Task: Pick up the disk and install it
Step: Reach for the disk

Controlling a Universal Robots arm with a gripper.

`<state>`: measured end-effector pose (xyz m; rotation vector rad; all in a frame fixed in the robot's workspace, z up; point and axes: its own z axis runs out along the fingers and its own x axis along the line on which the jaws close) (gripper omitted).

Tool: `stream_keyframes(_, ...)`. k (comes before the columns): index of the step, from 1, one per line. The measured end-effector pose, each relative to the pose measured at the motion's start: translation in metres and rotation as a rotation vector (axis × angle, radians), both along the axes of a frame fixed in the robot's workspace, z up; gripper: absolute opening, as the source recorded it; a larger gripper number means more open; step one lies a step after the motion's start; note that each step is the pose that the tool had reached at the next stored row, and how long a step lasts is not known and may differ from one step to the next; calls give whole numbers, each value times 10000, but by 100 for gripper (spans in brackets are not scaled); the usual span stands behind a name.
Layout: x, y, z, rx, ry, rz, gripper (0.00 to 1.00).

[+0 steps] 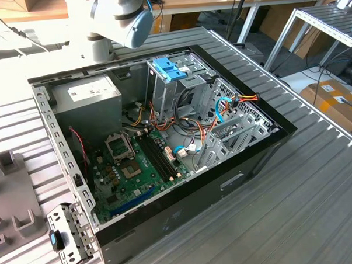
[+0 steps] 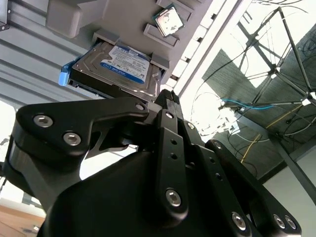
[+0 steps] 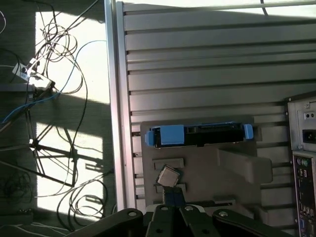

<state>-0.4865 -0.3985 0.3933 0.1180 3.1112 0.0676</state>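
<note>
The disk (image 3: 197, 136) is a dark drive with bright blue rails, standing on edge in a slot of a grey holder (image 3: 237, 168) on the ribbed metal table. In the second wrist view the disk (image 2: 118, 69) shows its white and blue label and a blue tab at one end. My black gripper (image 2: 168, 98) hangs a short way off the disk, apart from it, fingers together with nothing between them. In the first wrist view the gripper (image 3: 173, 203) sits over the holder's edge, beside a small square chip (image 3: 168, 175).
The open computer case (image 1: 241, 164) lies on the table with its motherboard, grey power-supply box (image 1: 90, 98) and a drive cage topped by a blue bracket (image 1: 170, 68). The case's rear panel (image 3: 303, 148) stands close to the holder. Cables and a tripod (image 3: 44, 143) lie on the floor past the table edge.
</note>
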Motion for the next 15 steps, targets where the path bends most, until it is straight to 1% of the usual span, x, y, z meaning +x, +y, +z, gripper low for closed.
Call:
stream_keyframes(4, -77, 0, 0, 0, 0, 1, 11)
stream_keyframes(7, -116, 0, 0, 0, 0, 1, 11)
stream_keyframes(8, -152, 0, 0, 0, 0, 1, 11)
stream_keyframes(9, -207, 0, 1, 0, 1, 0, 11)
stream_keyframes(10, -283, 0, 0, 1, -1, 1, 11)
stream_keyframes(11, -312, 0, 0, 0, 0, 1, 11)
stream_keyframes(15, -341, -1, 0, 0, 0, 1, 11)
